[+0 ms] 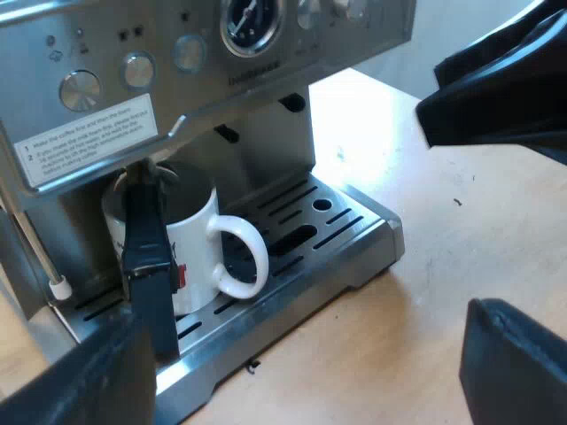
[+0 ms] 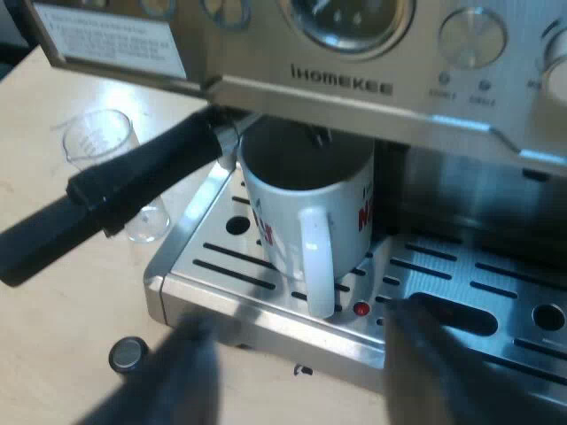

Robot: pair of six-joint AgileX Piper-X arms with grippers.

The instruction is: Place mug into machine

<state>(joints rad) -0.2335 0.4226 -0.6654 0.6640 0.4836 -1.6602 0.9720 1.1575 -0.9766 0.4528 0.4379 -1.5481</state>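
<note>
A white mug [image 2: 306, 208] with red lettering stands upright on the espresso machine's drip tray [image 2: 496, 279], under the brew head, its handle [image 2: 317, 261] facing my right gripper [image 2: 306, 385]. That gripper is open and hangs just off the tray's front edge, apart from the mug, with nothing in it. The metal holder is locked into the machine's front, and its dark handle [image 2: 115, 190] juts out beside the mug. In the left wrist view the mug [image 1: 190, 243] sits behind that handle [image 1: 146, 257]. My left gripper [image 1: 509, 230] is open over the wooden table, away from the machine.
A measuring glass [image 2: 106, 155] stands on the table beside the tray, under the holder's handle. A small dark round piece [image 2: 128, 354] lies near the tray's corner. The machine's panel [image 1: 190, 53] with dials and gauge overhangs the mug. Bare table [image 1: 443, 266] lies beyond the tray.
</note>
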